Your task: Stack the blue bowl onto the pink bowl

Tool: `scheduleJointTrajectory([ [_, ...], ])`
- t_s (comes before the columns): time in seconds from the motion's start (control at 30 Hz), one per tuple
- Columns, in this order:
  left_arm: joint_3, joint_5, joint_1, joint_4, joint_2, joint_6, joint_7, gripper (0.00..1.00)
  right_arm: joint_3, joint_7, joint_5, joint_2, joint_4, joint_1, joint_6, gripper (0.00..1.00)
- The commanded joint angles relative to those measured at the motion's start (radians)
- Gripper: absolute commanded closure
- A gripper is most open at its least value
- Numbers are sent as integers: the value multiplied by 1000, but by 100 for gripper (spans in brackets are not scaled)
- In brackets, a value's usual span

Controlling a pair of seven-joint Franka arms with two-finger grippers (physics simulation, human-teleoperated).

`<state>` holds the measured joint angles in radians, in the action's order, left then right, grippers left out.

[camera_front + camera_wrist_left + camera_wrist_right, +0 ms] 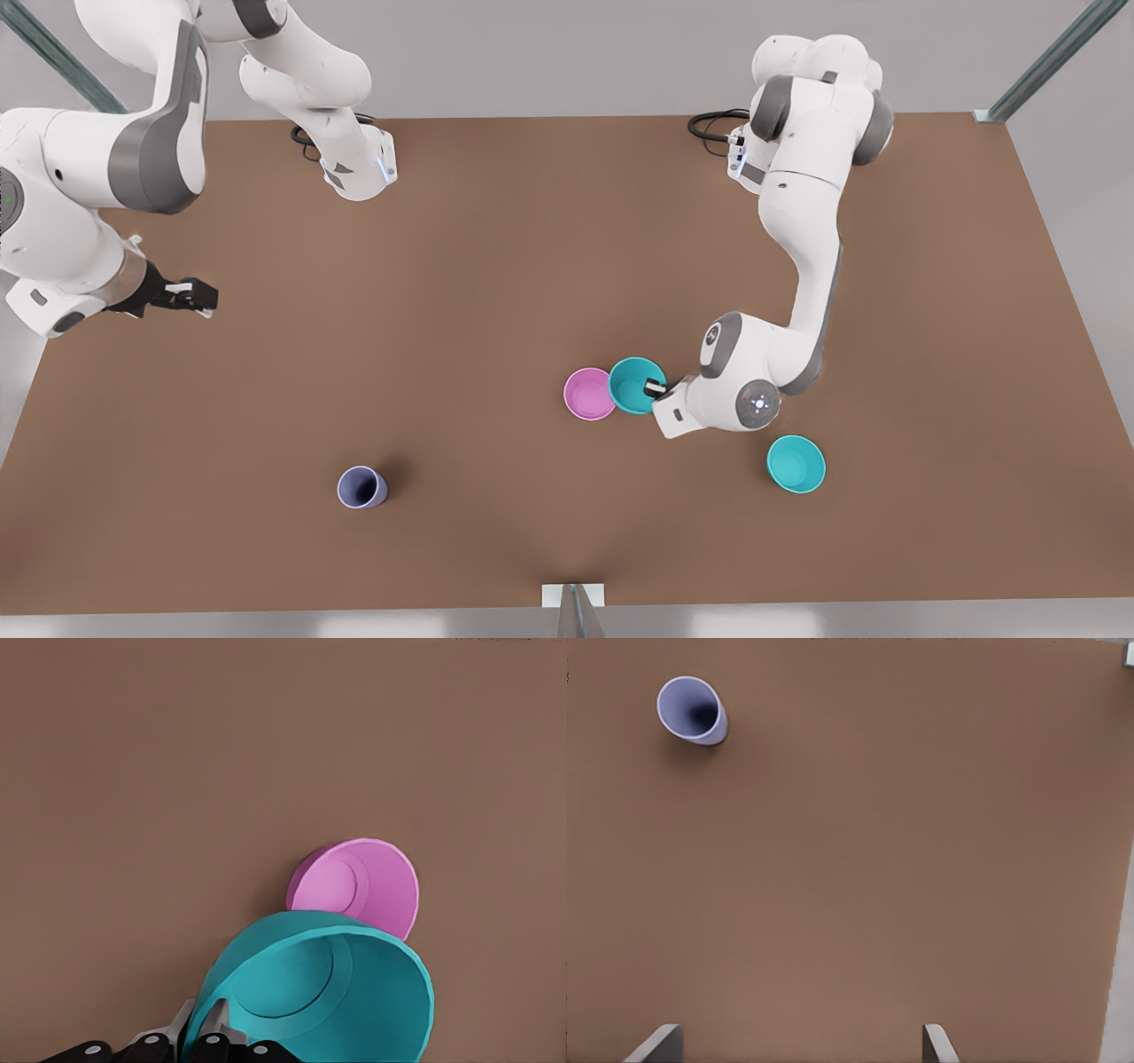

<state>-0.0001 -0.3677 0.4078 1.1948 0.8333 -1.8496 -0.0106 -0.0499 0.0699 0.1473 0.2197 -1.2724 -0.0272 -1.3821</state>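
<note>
Left gripper (660,387): seen at the front view's right, clamped on the right-hand rim of the blue bowl (634,385); one finger (654,386) is seen inside the wall, the other is taken to be outside it. A rim pinch is judged to have been chosen so that the bowl's underside is left free to seat into another bowl.
Blue bowl: held just beside the pink bowl (589,393), on its right in the front view, rims touching or nearly so; whether it is lifted off the table (496,292) cannot be told. In the left wrist view it is seen tilted (319,992), the pink bowl (359,888) lying just beyond it.
Pink bowl: upright on the table, mouth up, nothing inside; judged ready to receive.
Second teal bowl (796,463): lying apart, nearer and to the right; not involved.
Purplish cup (361,487): near left of centre, well apart from the bowls.
Right gripper (197,295): parked at the front view's far left, fingers spread wide, nothing held; this arm is waiting.
Stage (judged): carry under way, stacking not yet done.
Risk (judged): the pink bowl could be nudged if the held bowl is moved sideways too low.
</note>
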Motion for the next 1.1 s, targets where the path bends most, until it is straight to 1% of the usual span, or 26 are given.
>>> scheduleJointTrajectory([
  [0.0, -1, -7, 26, -34, 29, -89, 867, 79, 1, 197, -25, 21, 5, 0, -34, 0],
  [0.03, -4, -10, 28, -34, 29, -94, 883, 79, 2, 199, -20, 21, 2, 0, -80, 0],
  [0.23, -20, -8, 46, -23, 41, -89, 933, 79, 2, 197, -14, 23, 4, 3, -41, 0],
  [0.37, -63, -8, 46, -21, 43, -77, 954, 79, 1, 199, -25, 32, 5, 0, -40, 0],
  [0.63, -64, -3, 46, -18, 64, -80, 954, 79, 2, 199, -22, 33, 5, 0, -40, 0],
  [0.77, -66, -2, 55, 9, 55, -80, 953, 79, 2, 199, -22, 37, 5, 0, -40, 0],
  [1.03, -64, -2, 69, 11, 52, -76, 954, 79, 2, 197, -22, 38, 5, 1, -41, 0],
  [1.07, -66, 0, 69, 14, 52, -76, 937, 0, 2, 197, -22, 38, 5, 1, -41, 0],
])
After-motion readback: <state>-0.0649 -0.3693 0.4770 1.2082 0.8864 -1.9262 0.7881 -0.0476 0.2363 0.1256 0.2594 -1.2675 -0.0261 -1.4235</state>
